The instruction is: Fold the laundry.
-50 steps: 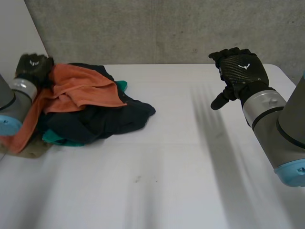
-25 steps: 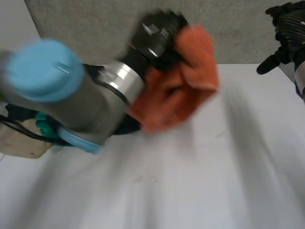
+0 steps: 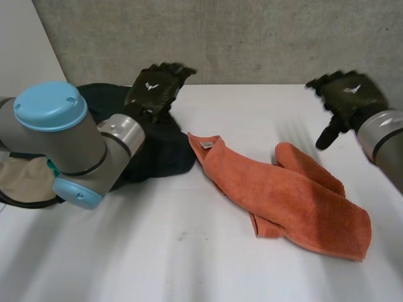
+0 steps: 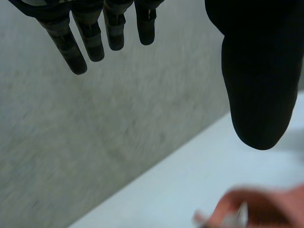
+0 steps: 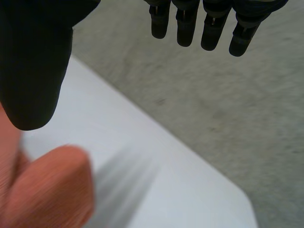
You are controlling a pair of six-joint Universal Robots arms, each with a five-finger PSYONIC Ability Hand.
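The orange towel (image 3: 283,195) lies loose and rumpled on the white bench (image 3: 189,258), held by neither hand; one end is bunched into thick folds, and the other runs out to a flat corner with a small sewn label (image 3: 206,145). Just beside that labelled corner sits a heap of dark clothing (image 3: 157,154), and beyond the heap, further from the towel, a beige cloth (image 3: 22,179) shows under the left arm (image 3: 56,135). The left robot hand (image 3: 154,91) hovers over the heap's edge nearest the towel, well clear of the towel itself; in the left wrist view its fingers (image 4: 90,40) hang straight and spread apart from the thumb (image 4: 259,76), holding nothing, with the towel's corner (image 4: 259,211) below them. The right robot hand (image 3: 346,94) is raised beyond the towel's bunched end, toward the concrete wall (image 3: 252,38). In the right wrist view its fingers (image 5: 213,26) are straight and the thumb (image 5: 33,61) stands wide, gripping nothing, with the towel's bunched end (image 5: 47,190) below the thumb.
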